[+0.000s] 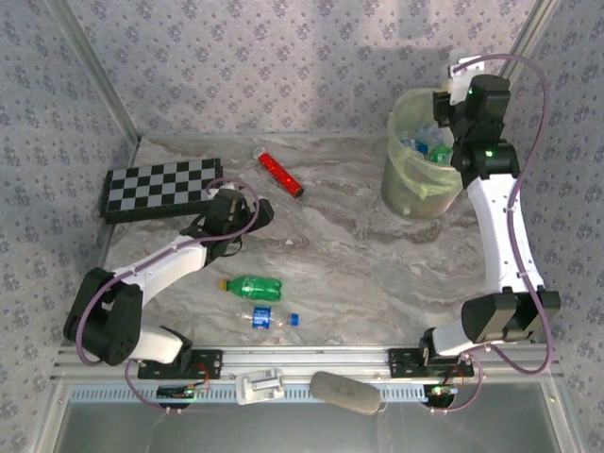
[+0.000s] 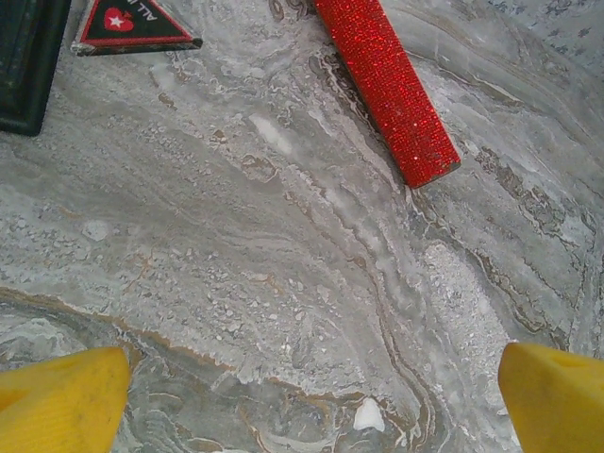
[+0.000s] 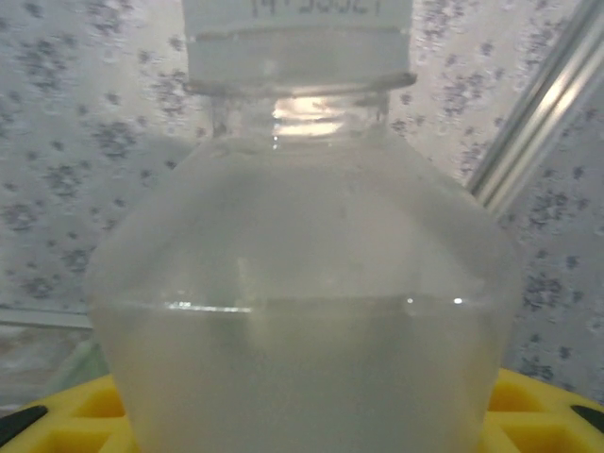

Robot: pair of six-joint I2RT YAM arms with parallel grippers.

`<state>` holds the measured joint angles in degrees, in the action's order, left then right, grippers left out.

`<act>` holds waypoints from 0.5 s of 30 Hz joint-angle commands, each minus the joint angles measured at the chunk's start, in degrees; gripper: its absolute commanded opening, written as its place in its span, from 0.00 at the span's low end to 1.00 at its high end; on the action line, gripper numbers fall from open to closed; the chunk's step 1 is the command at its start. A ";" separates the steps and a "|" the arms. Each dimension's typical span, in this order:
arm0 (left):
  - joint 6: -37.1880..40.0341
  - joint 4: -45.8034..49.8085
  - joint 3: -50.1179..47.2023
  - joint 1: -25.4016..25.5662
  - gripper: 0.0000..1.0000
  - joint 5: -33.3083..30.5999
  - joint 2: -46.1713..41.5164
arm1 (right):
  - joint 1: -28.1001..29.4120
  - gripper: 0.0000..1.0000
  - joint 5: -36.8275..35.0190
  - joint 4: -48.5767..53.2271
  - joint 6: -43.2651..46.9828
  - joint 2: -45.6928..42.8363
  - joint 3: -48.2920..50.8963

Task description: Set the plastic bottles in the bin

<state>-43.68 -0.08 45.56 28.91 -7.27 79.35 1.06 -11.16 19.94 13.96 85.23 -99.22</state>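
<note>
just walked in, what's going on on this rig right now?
The right gripper holds a clear white-capped bottle up at the mouth of the bin, which has other bottles inside. The left gripper is open and holds nothing, low over the table near the red tube. A green bottle and a clear blue-labelled bottle lie on the table near the arm bases, not yet picked up.

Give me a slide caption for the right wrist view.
The right gripper holds a partly filled, white-capped bottle before patterned wallpaper.
</note>
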 commanded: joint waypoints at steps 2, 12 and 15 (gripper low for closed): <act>1.32 -0.01 2.05 0.17 1.00 0.45 0.54 | -1.31 0.54 -5.19 2.11 2.99 4.27 -5.39; 1.33 0.42 2.67 0.17 1.00 0.67 1.13 | -3.75 0.56 -5.75 9.91 4.61 11.49 -9.41; 1.32 0.60 2.69 0.18 1.00 0.50 1.07 | -4.41 0.56 -4.24 13.11 4.35 13.39 -10.81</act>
<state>-43.35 0.01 46.22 28.91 -7.03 80.05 -2.52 -15.59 28.40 17.65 97.41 -107.20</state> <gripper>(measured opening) 0.998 0.567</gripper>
